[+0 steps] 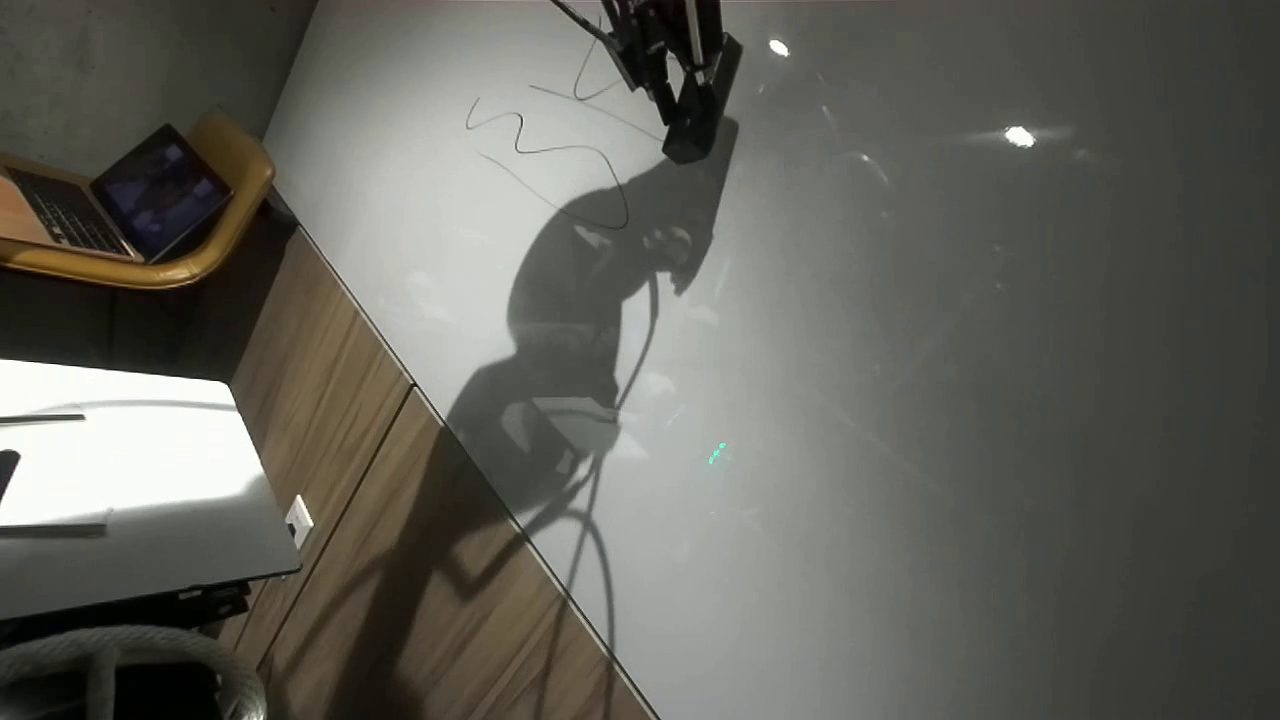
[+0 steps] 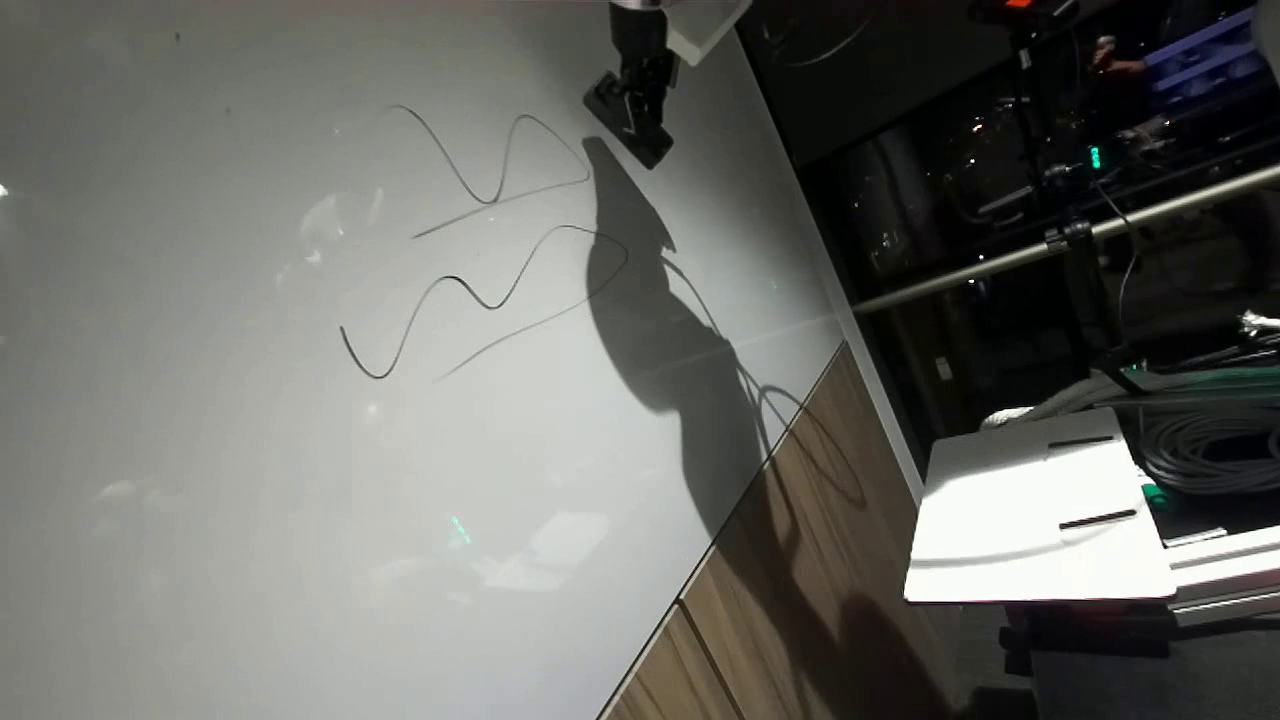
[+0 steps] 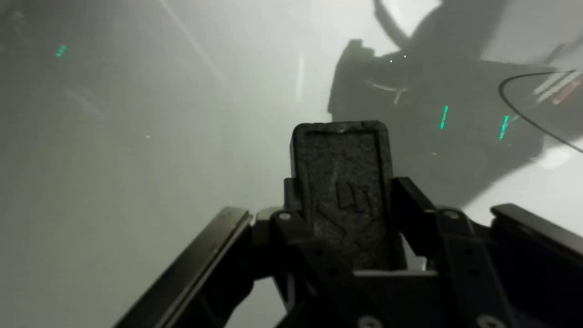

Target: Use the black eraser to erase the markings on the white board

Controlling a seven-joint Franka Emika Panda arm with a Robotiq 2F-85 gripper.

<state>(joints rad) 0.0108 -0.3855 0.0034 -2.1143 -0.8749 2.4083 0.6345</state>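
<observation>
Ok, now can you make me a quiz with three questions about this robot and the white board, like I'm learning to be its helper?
1. True or false: the gripper is holding nothing.

2. Pick one. The markings on the white board look like:
A) squares
B) curvy lines
C) stars

3. In an exterior view, what is lying on the yellow chair?

Key:
1. False. It is holding the black eraser.
2. B, curvy lines.
3. An open laptop.
</observation>
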